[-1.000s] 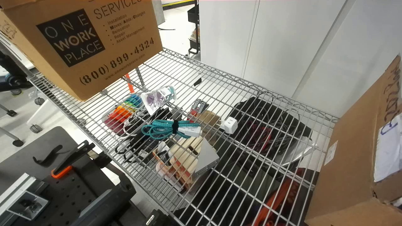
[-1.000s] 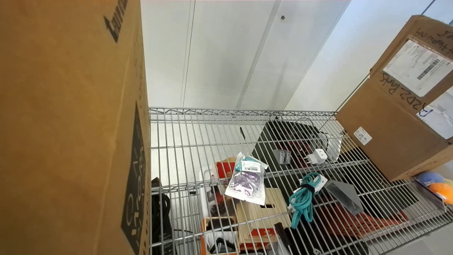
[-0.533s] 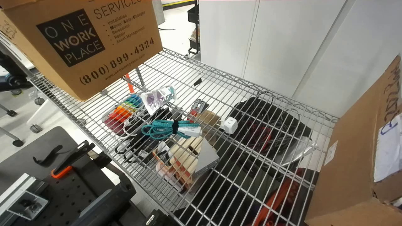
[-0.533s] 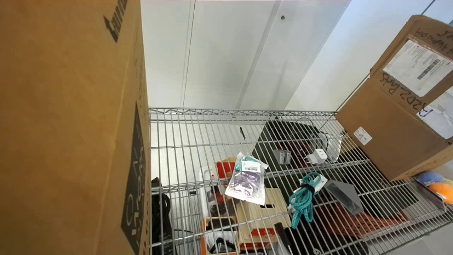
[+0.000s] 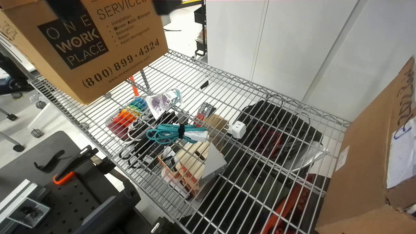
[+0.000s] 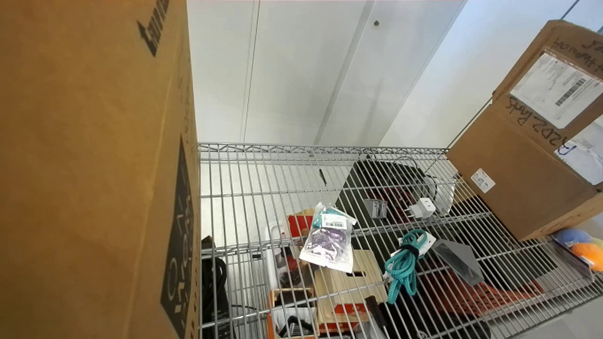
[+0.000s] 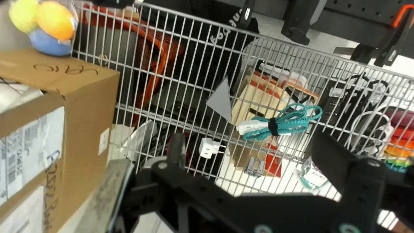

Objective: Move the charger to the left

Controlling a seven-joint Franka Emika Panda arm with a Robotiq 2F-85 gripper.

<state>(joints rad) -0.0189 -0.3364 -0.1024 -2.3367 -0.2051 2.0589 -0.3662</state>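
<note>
a printed cardboard box (image 5: 130, 65) is standing at one end edge of the wire worktop (image 6: 282, 149) and reaching its far edge. at the opposite end, a second cardboard box (image 6: 523, 183), marked with handwriting, is occupying the far corner. a clear pouch (image 6: 316, 259), crinkled and glossy, is holding purple and teal contents (image 6: 332, 238) and lying between the printed box and the charger (image 6: 403, 268). beneath the worktop, tangled dark cords (image 5: 292, 135) are lying in or on a black form (image 5: 254, 112), the views leaving unclear which; a perforated orange basket (image 7: 166, 48) is showing through the bars.

the charger is lying on the worktop, between the two end edges and well in from the far edge: its ribbed teal cord is forming loops cinched by a black band (image 5: 181, 131), beside a white plastic head. a smooth grey wedge (image 6: 458, 260), triangular in outline, is resting just beside that head. a two-pronged white adapter (image 7: 206, 147), blocky and round-edged, is lying closer to the far edge. the pincer (image 7: 247, 136) is hovering above the worktop, its jaws standing wide apart.
</note>
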